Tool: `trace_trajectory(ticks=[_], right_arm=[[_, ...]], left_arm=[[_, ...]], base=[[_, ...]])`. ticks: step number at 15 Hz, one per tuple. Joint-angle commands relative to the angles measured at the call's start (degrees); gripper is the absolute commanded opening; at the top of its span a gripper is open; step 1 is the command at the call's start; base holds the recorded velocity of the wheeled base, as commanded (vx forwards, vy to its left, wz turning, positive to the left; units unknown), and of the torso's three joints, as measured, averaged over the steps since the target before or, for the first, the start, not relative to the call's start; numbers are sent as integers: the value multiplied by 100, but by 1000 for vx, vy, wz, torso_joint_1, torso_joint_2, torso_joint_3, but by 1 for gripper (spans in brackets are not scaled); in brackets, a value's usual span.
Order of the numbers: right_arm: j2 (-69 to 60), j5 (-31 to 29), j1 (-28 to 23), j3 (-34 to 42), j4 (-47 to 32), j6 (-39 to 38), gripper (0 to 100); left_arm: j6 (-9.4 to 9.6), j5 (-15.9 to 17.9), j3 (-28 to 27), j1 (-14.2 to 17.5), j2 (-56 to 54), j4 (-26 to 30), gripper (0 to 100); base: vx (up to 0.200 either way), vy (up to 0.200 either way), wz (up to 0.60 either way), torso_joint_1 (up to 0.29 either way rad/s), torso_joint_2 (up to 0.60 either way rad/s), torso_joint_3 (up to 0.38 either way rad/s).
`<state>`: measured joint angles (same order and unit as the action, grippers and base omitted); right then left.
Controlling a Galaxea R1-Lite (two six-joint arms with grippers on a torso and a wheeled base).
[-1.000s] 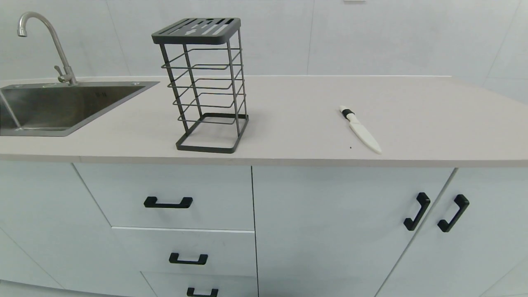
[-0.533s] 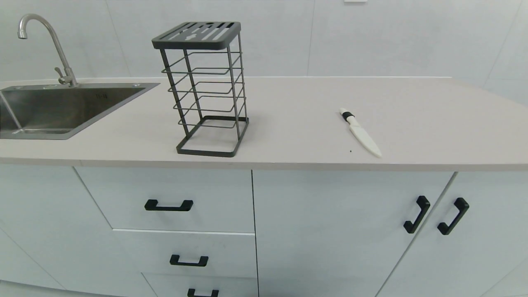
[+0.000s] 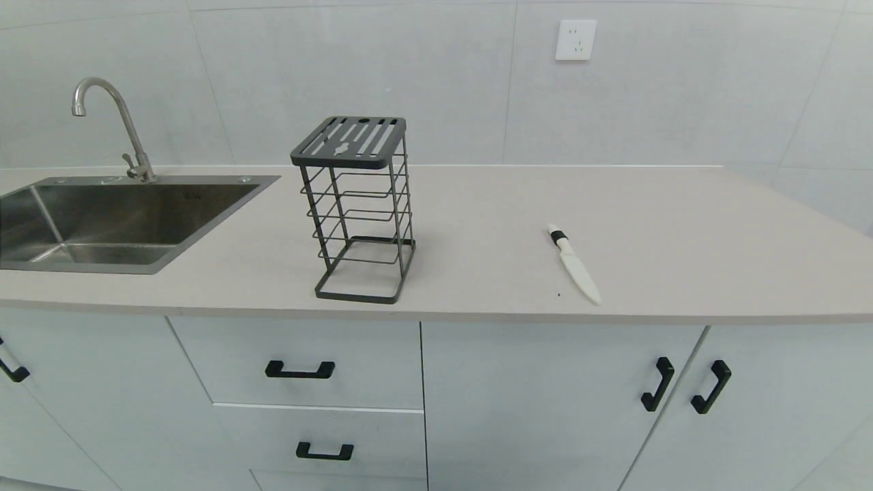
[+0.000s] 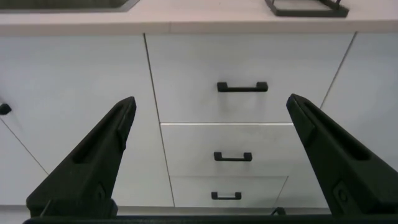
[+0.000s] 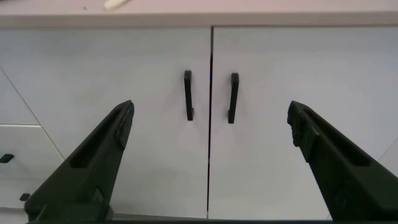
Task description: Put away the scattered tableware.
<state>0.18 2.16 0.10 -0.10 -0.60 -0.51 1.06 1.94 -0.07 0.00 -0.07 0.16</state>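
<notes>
Cabinet fronts [image 4: 205, 65] ahead, jaws wide apart

Pale tiled wall [image 3: 682, 82], white socket [image 3: 575, 39], grey countertop [image 3: 682, 218], steel sink [image 3: 170, 179], white cabinets [image 3: 545, 409], black handles [image 3: 300, 369]

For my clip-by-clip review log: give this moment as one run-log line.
knife flat on counter, right of rack | left gripper open, facing drawers | right gripper open, facing cabinet doors

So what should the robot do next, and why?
Probably lift the right gripper up toward the knife: it lies loose on the counter on the robot's right, apart from the rack, while that gripper hangs open, low before the cabinet doors.
</notes>
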Motion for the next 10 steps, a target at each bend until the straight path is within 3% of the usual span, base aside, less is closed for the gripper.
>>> trace_trajectory(ticks=[1,4,10], right_arm=[[8,4,-1,1,-2,-2,100],[8,4,-1,1,-2,-2,100],[8,4,-1,1,-2,-2,100]], left_arm=[[-1,0,7,0,7,2,100],[-1,0,-1,0,7,2,100],[-1,0,-1,0,7,2,100]], base=[[0,0,0,227,-500,-227],[0,0,0,401,-483,-242],[0,0,0,291,-514,-246]])
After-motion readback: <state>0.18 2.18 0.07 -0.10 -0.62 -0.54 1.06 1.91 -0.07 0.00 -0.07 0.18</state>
